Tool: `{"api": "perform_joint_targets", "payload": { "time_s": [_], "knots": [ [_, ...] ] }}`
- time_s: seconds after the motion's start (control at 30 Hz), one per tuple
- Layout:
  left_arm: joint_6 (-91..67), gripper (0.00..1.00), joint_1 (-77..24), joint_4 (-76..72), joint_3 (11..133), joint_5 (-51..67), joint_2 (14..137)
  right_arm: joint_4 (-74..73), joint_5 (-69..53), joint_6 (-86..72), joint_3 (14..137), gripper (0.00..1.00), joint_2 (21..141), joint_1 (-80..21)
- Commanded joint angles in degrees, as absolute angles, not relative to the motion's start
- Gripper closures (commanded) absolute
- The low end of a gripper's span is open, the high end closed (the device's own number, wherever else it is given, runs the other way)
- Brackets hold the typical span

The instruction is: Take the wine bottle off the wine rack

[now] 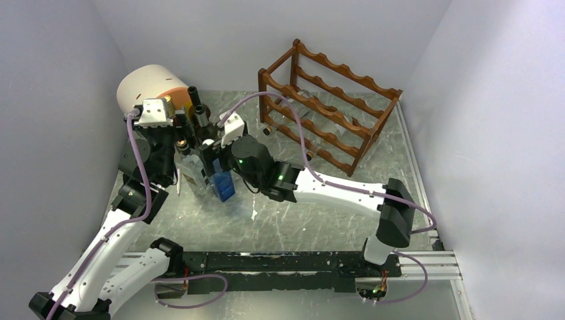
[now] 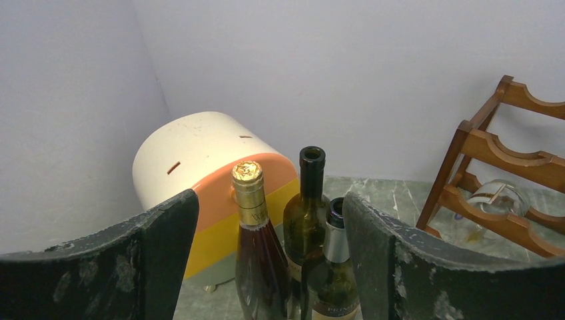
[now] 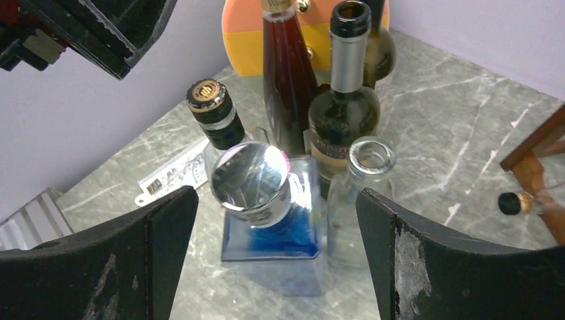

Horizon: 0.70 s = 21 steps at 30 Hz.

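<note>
The reddish-brown wine rack [image 1: 317,103] stands at the back right, also at the right edge of the left wrist view [image 2: 506,157]. A clear wine bottle [image 2: 496,200] lies on a lower tier; its dark cap end [image 3: 512,203] pokes out. My right gripper [image 3: 272,213] hangs open above a square blue bottle [image 3: 273,230] with a silver cap, which stands on the table untouched between the fingers. My left gripper [image 2: 270,203] is open and empty, just left of the bottle cluster and facing it.
Upright bottles crowd the blue one: a gold-foiled reddish one [image 2: 256,240], a dark green open one [image 2: 308,200], a silver-necked one [image 3: 343,100], a black-capped one [image 3: 212,110] and a clear open one [image 3: 363,180]. A white, orange and yellow drum [image 1: 150,87] sits back left.
</note>
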<state>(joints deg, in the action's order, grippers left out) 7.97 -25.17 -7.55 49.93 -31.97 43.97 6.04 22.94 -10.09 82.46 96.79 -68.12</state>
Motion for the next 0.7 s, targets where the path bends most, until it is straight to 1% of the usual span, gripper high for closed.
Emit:
{"api": "perform_joint_targets", "payload": {
  "time_s": [0.0,0.03,0.07,0.13,0.2,0.23,0.37,0.43,0.57,0.67],
  "knots": [
    [8.7,0.16,-24.8,-9.5,49.6,-33.0,43.7,-0.3,26.3,-9.8,82.4,0.05,89.7,-67.3],
    [9.1,0.16,-24.9,-9.7,49.7,-33.0,43.6,-2.9,26.9,-10.0,82.1,0.01,88.4,-66.5],
    [9.5,0.16,-24.9,-9.3,50.2,-32.9,43.4,-5.9,27.8,-10.6,82.1,0.00,87.0,-65.4],
    [10.1,0.15,-24.7,-8.0,51.8,-32.7,43.0,-12.1,29.7,-11.0,82.2,0.00,83.6,-62.8],
    [9.4,0.12,-24.3,-7.0,54.0,-31.9,42.8,-16.2,31.7,-9.8,80.6,0.00,79.3,-60.1],
    [9.0,0.12,-24.2,-5.9,55.4,-30.5,43.2,-17.5,32.2,-9.3,79.2,0.00,76.7,-57.3],
    [4.5,0.08,-24.0,3.7,66.5,-24.3,47.7,-20.9,28.9,-7.8,73.1,0.00,65.1,-45.6],
    [1.1,0.07,-23.8,8.7,72.1,-22.2,50.3,-22.8,31.1,-6.9,72.3,0.00,60.8,-41.7],
    [-2.5,0.05,-23.7,12.5,79.6,-18.3,53.1,-28.4,38.2,-5.4,76.1,0.00,56.3,-39.6],
    [-3.8,0.05,-23.7,15.3,83.6,-19.2,54.6,-30.3,40.4,-4.2,78.2,0.00,53.0,-39.6]
  ]
}}
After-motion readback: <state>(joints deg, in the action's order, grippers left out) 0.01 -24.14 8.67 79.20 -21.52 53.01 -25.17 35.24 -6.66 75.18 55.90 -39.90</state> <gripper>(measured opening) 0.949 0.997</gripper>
